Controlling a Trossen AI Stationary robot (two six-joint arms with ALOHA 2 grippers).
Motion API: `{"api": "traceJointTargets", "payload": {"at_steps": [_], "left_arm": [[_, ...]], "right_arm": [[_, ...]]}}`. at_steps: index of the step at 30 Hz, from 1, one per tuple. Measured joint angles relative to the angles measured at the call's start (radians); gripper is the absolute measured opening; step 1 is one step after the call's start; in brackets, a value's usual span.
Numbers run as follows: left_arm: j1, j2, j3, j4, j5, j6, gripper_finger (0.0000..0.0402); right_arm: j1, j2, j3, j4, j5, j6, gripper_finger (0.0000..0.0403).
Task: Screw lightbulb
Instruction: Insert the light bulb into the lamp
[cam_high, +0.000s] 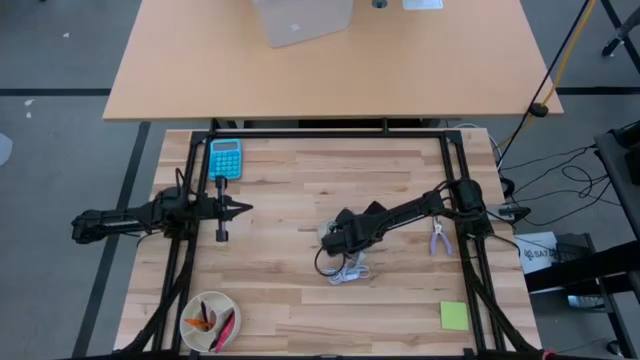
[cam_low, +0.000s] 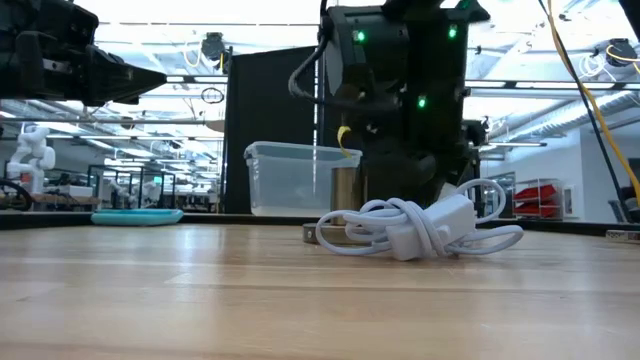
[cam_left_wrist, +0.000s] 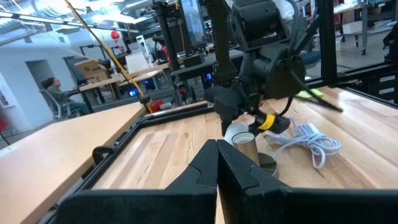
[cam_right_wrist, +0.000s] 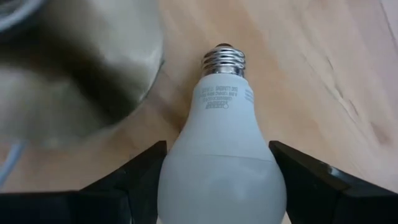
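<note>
Right wrist view: lightbulb (cam_right_wrist: 222, 155) clamped between right gripper (cam_right_wrist: 217, 177) fingers, screw base beside brass socket (cam_right_wrist: 81, 68), not yet threaded in. Left gripper (cam_left_wrist: 217, 171) closed, empty, waiting far left.

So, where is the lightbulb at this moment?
The lightbulb is held in the right gripper right of the table's centre, its screw base pointing past the brass socket, beside the white cable.

Lightbulb (cam_right_wrist: 221, 165), white, clamped between two dark fingers (cam_right_wrist: 127, 180); silvery screw base beside brass socket (cam_right_wrist: 81, 68); wooden table (cam_right_wrist: 323, 81) beneath.
</note>
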Motion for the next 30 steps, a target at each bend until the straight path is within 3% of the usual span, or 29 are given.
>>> {"api": "traceJointTargets", "payload": {"at_steps": [12,22,30], "left_arm": [[0.000,0.000,0.000,0.004,0.000,-0.007,0.0000],[0.000,0.007,0.000,-0.002,-0.039,-0.130,0.0000],[0.001,0.110,0.006,-0.008,-0.172,-0.214,0.0000]], "right_arm": [[-0.002,-0.039,0.279,-0.336,0.008,-0.308,0.0251],[-0.040,-0.039,0.513,-0.364,-0.037,-0.591,0.0251],[-0.076,-0.039,0.537,-0.361,-0.095,-0.693,0.0251]]}}
